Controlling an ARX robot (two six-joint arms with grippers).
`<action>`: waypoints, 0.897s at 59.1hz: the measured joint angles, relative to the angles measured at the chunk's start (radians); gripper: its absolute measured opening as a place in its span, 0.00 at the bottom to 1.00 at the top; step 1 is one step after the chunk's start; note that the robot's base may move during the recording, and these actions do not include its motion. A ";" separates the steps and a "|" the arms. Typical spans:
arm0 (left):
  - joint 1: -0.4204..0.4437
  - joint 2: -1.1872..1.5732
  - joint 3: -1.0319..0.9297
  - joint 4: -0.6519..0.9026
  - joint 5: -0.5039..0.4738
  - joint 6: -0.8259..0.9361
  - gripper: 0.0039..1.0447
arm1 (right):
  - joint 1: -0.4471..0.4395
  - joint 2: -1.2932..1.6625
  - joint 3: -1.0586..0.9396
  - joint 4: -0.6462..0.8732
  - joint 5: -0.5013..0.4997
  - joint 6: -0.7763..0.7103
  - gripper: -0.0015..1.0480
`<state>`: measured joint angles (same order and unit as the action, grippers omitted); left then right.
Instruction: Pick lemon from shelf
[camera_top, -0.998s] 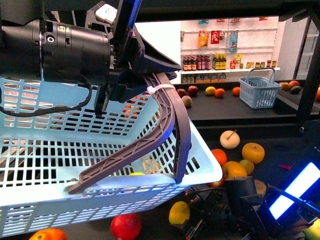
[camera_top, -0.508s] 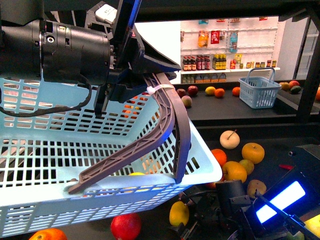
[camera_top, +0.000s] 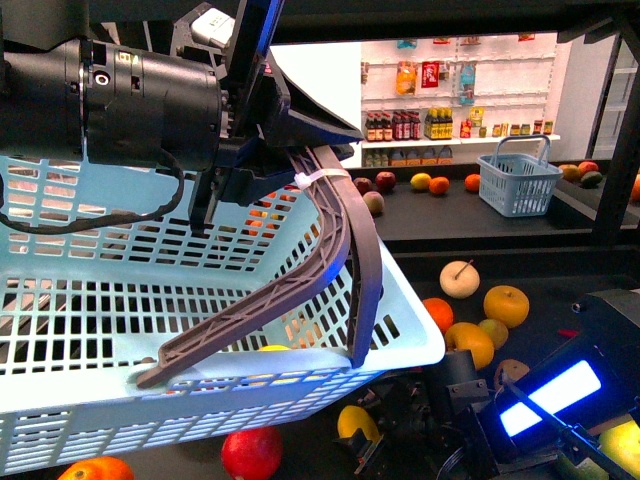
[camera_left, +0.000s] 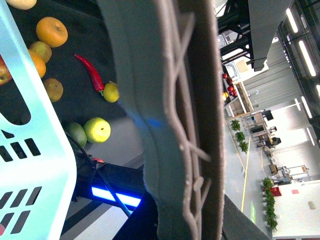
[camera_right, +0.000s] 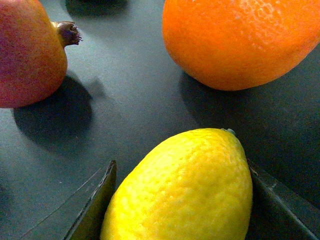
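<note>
The yellow lemon (camera_right: 185, 185) lies on the shelf's dark tray (camera_right: 125, 100), and my right gripper (camera_right: 185, 202) is shut on it, one dark finger (camera_right: 95, 205) on each side. In the front view the lemon (camera_top: 355, 422) sits low in the middle, just under the basket, with the right arm (camera_top: 550, 400) reaching in from the right. My left gripper (camera_top: 270, 150) is shut on the grey-brown basket handle (camera_top: 335, 250) and holds the light blue basket (camera_top: 150, 330) up at the left. The handle (camera_left: 170, 125) fills the left wrist view.
A pomegranate (camera_right: 25, 55) and an orange (camera_right: 240, 40) lie close to the lemon. More fruit is scattered on the tray: a red one (camera_top: 250, 452), a pear (camera_top: 459, 278), yellow apples (camera_top: 506, 305). A small blue basket (camera_top: 518, 178) stands on the far shelf.
The right arm's blue-lit part has slid left and lower, and its wrist has closed in over the lemon. The left arm and the basket have not moved.
</note>
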<state>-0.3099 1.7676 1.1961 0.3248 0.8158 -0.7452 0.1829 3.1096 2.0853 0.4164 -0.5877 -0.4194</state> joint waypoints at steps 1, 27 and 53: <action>0.000 0.000 0.000 0.000 0.000 0.000 0.08 | -0.001 0.000 -0.002 0.001 0.000 0.000 0.65; 0.000 0.000 0.000 0.000 0.000 0.000 0.08 | -0.100 -0.121 -0.212 0.167 0.042 0.060 0.62; 0.000 0.000 0.000 0.000 0.000 0.000 0.08 | -0.383 -0.407 -0.443 0.345 0.123 0.180 0.62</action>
<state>-0.3099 1.7676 1.1961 0.3248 0.8154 -0.7452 -0.2005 2.7022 1.6421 0.7612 -0.4648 -0.2394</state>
